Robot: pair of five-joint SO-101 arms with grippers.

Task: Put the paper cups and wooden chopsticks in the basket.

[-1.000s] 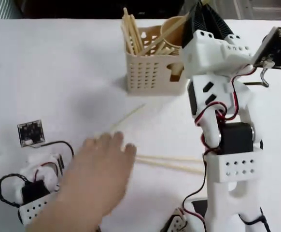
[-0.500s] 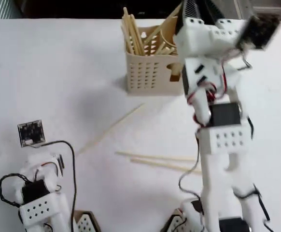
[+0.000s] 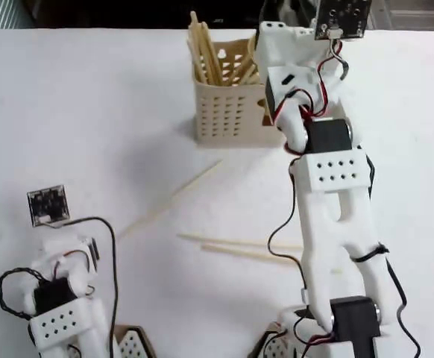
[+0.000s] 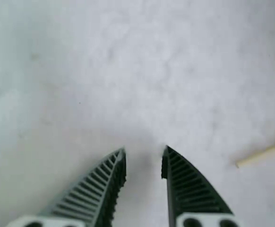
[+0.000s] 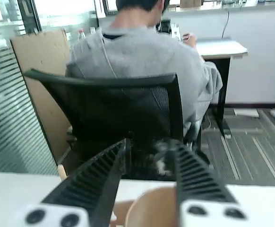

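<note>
Left arm (image 3: 53, 302) parked at the table's (image 3: 90, 97) near-left corner. Left gripper (image 4: 143, 158) points down at bare tabletop, jaws slightly apart, nothing between them. One loose chopstick (image 3: 171, 200) lies diagonally mid-table, and a pair of chopsticks (image 3: 239, 247) lies nearly flat beside the right arm (image 3: 329, 175). Basket (image 3: 228, 112) sits at the far edge with a bundle of chopsticks (image 3: 204, 52) standing in it. Right gripper (image 5: 149, 151) is above the basket, jaws apart, with a paper cup (image 5: 151, 208) rim below them.

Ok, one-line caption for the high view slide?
Right arm stretched to the basket; three wooden chopsticks loose on the table.
</note>
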